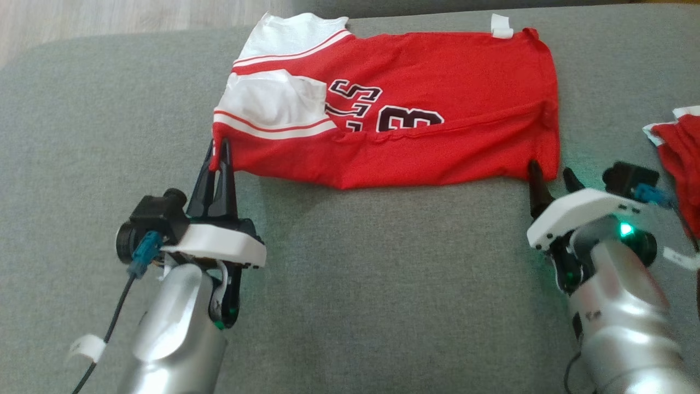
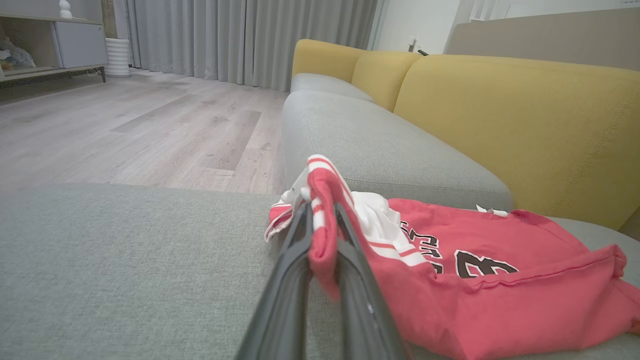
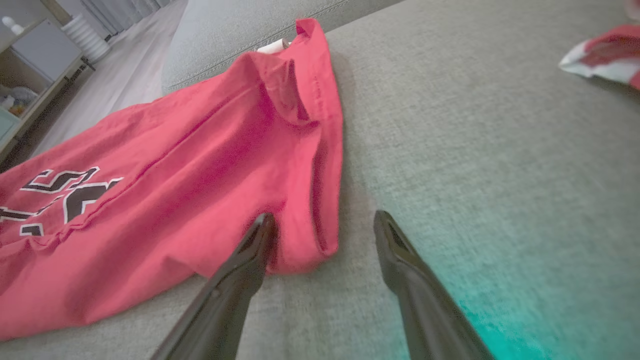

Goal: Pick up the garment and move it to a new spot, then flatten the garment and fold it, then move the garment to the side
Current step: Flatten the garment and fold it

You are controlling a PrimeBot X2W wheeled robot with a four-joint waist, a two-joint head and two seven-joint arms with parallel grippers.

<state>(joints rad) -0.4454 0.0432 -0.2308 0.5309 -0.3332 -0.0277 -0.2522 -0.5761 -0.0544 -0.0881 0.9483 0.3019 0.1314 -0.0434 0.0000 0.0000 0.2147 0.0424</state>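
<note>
Head view: red-and-white numbered jersey [image 1: 415,126] lies half-folded across the grey fabric sofa seat [image 1: 383,273], left gripper [image 1: 220,152] pinching its near sleeve-end corner and right gripper [image 1: 551,171] spread at the opposite hem corner, apparently to lift both ends together.

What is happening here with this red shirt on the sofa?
A two-armed robot is working on a red jersey that lies spread on a grey sofa seat. Its left gripper is shut on the near corner at the white-striped end and holds it slightly raised. Its right gripper is open, with a finger on either side of the other near corner, not yet gripping. Another red and white cloth lies off to the right.
</note>
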